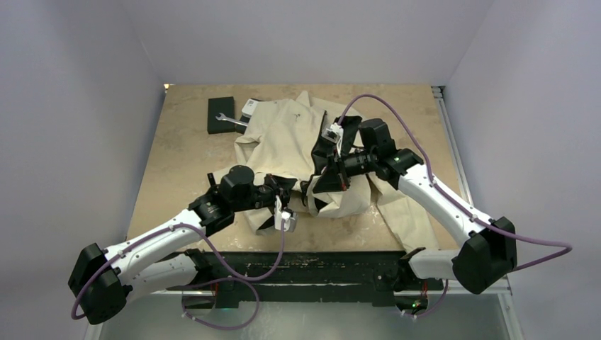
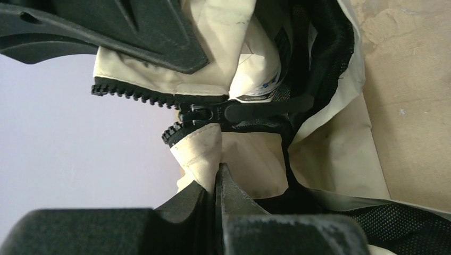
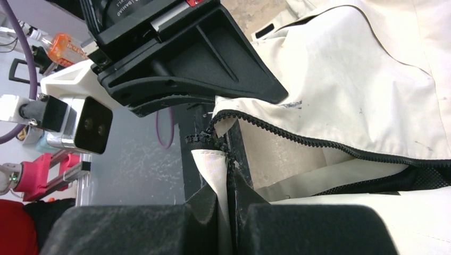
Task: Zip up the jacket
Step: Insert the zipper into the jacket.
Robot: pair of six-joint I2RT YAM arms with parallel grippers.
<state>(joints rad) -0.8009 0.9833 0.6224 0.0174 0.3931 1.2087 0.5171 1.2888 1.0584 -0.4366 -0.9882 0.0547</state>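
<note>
The cream-beige jacket [image 1: 287,134] lies spread across the middle of the table, with its black lining turned out near the grippers. My left gripper [image 1: 292,193] is shut on the cream hem [image 2: 205,154] just below the black zipper slider [image 2: 194,113] and its pull tab [image 2: 255,109]. Two rows of zipper teeth [image 2: 133,93] part to the left of the slider. My right gripper [image 1: 327,177] is shut on the other hem corner [image 3: 213,170] beside its zipper teeth [image 3: 319,142]. Both grippers hold the jacket's bottom edge raised, close together.
A black box [image 1: 221,113] with a silver wrench [image 1: 230,120] on it sits at the back left. A small white item [image 1: 249,106] lies beside the box. A jacket sleeve [image 1: 404,212] hangs toward the front right edge. The left gripper body [image 3: 181,58] fills the top of the right wrist view.
</note>
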